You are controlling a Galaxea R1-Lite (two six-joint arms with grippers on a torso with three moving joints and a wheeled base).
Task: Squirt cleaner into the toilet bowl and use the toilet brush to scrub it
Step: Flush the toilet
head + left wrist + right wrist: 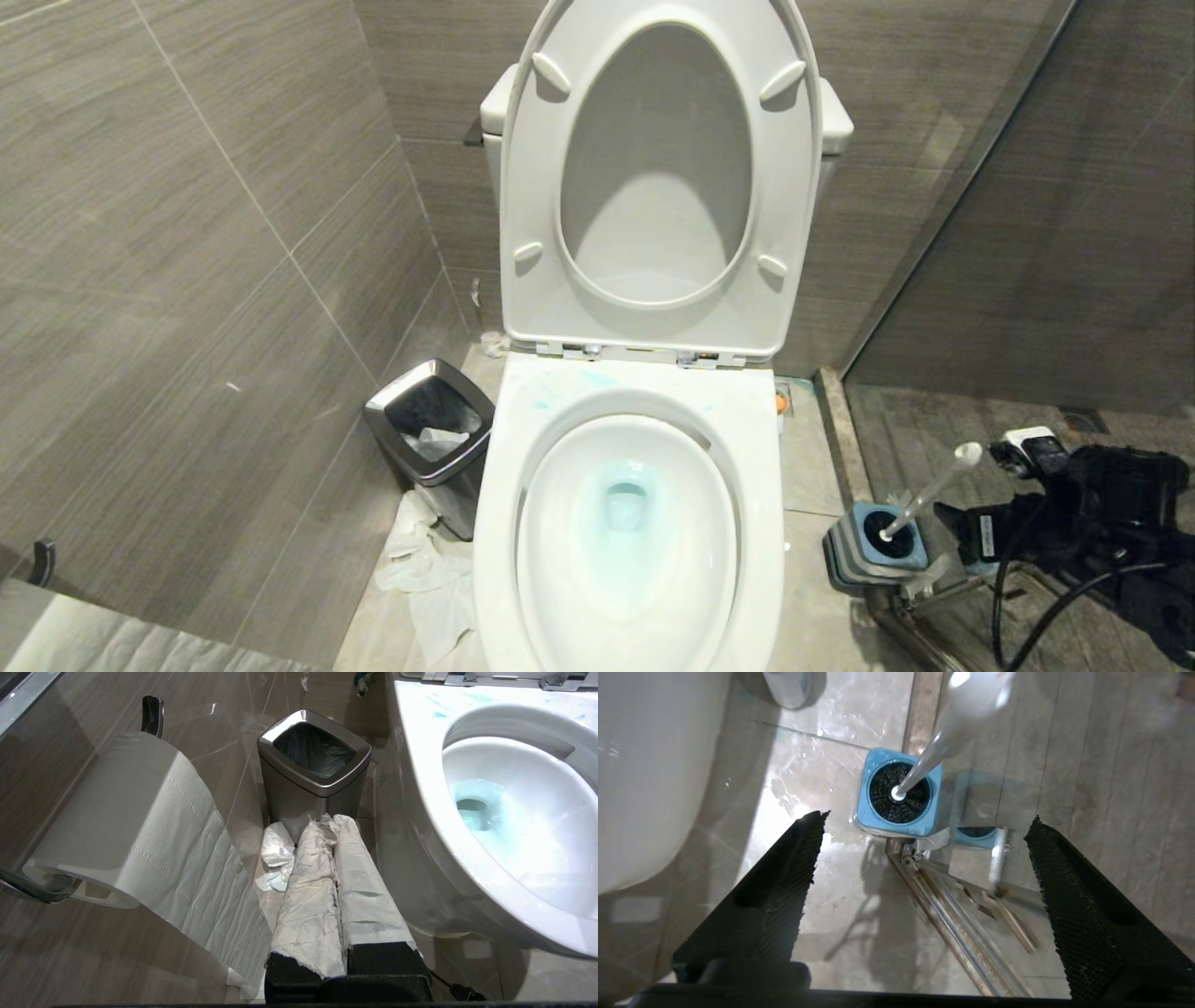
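The white toilet bowl (pixel 495 485) stands in the middle with its seat and lid raised. Cleaner shows as turquoise smears on the back of the rim (pixel 597 378) and as a blue tint in the water (pixel 625 504). The toilet brush (pixel 924 499) stands tilted in its square blue holder (pixel 878 551) on the floor to the right of the bowl. My right gripper (pixel 927 819) hangs open above the floor just short of the holder, holding nothing; the brush handle (pixel 924 760) leans beyond its fingers. My left gripper (pixel 327 821), its fingers wrapped in white paper, is shut and low beside the bowl.
A small steel-rimmed bin (pixel 431 434) stands left of the bowl, with crumpled paper (pixel 420 569) on the floor by it. A toilet roll (pixel 121 821) hangs on the left wall. A metal door track (pixel 952 914) and a glass partition run beside the holder.
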